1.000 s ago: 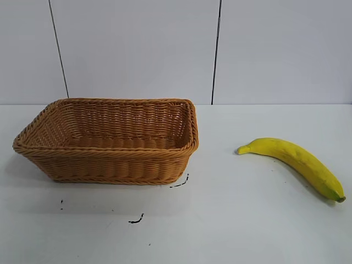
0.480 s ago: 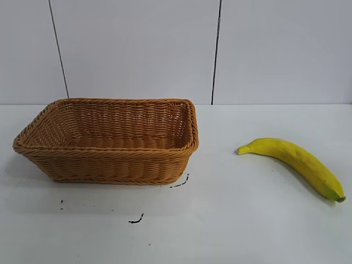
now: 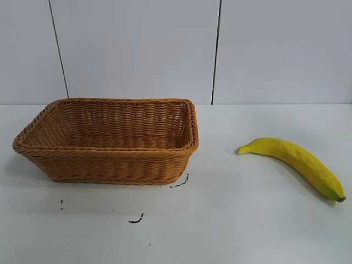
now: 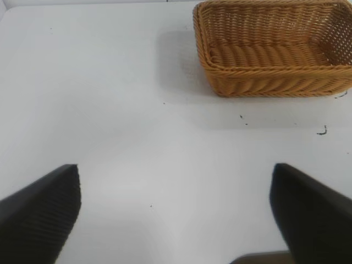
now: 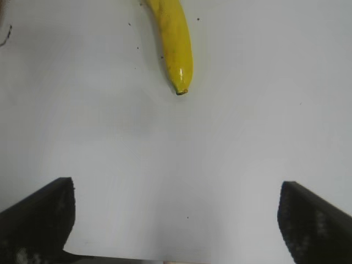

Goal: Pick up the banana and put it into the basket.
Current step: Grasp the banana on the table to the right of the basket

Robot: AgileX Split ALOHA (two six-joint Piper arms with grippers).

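White tabletop (image 3: 231,231) backed by pale wall panels forms the work area; a few small dark marks (image 3: 136,220) lie on it in front of the basket (image 3: 110,140).

Task object location: the banana (image 3: 294,162) rests flat on the table, well apart from the basket, on the right arm's side. The basket stands upright and holds nothing visible.

End effector state:
- Right gripper (image 5: 176,220): released, fingers spread wide, nothing between them. It hangs above bare table.
- Left gripper (image 4: 176,214): likewise spread and unloaded, parked over bare table with the basket (image 4: 275,49) ahead of it.

Governing relation: in the right wrist view the banana (image 5: 175,44) lies straight ahead of the right gripper, beyond the fingertips, its dark tip pointing back toward the gripper. The long axis therefore runs roughly along the approach line and perpendicular to the line joining the two fingers. The right arm is judged the nearer. A forward advance and descent should place the fingers astride the fruit's width without much wrist rotation.

Change from the earlier frames: none detected. Banana, basket and marks occupy the same positions in the exterior view, and no arm has entered it.
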